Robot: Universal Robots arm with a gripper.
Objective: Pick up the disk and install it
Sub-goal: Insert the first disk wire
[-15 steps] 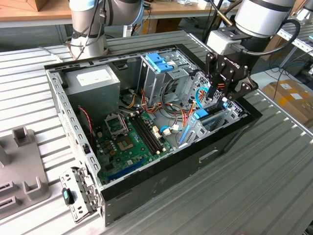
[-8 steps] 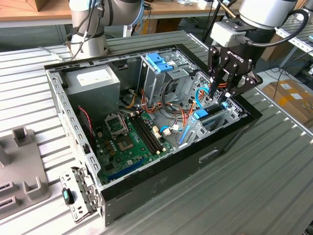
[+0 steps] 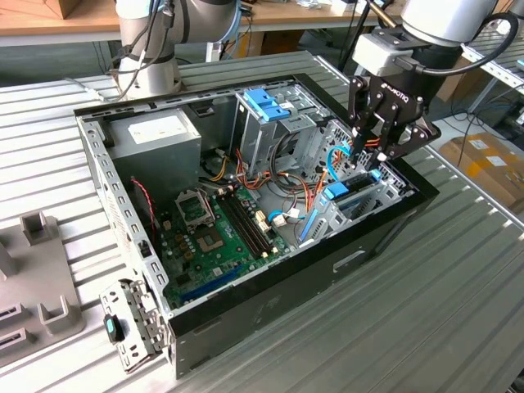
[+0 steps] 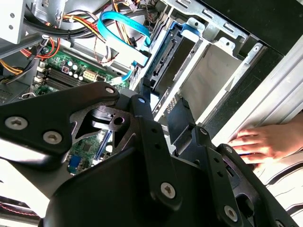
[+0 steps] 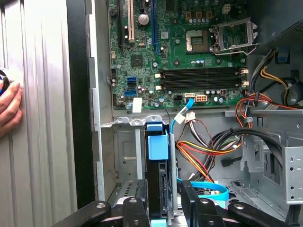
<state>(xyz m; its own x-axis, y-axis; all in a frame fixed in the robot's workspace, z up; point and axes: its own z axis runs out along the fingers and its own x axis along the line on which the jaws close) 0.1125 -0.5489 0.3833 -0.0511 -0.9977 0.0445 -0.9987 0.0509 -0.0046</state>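
Disk: the disk [image 5: 158, 184] stands on edge in the drive bay [image 5: 125, 156], at the exterior view's right end of the open case [image 3: 270, 311]. Its light-blue carrier tab points toward the motherboard [image 3: 213, 237].
Grip: the gripper [image 5: 162, 198] has its fingers [image 5: 189, 198] drawn narrow, held above the disk's outer end. They are not clamped on it.
Handling: treat it as stiff, dense, smooth-skinned and sensitive to shock. You do best holding the flat faces or the carrier rails, never the connector edge.
Clearance: loose wires [image 5: 203, 156] and a blue data cable [image 5: 208, 189] lie just beside the bay, toward the middle of the case.
Caution: a person's hand [image 4: 260, 142] rests on the table [image 3: 409, 327], just outside the case wall nearest the bay. Mind it.
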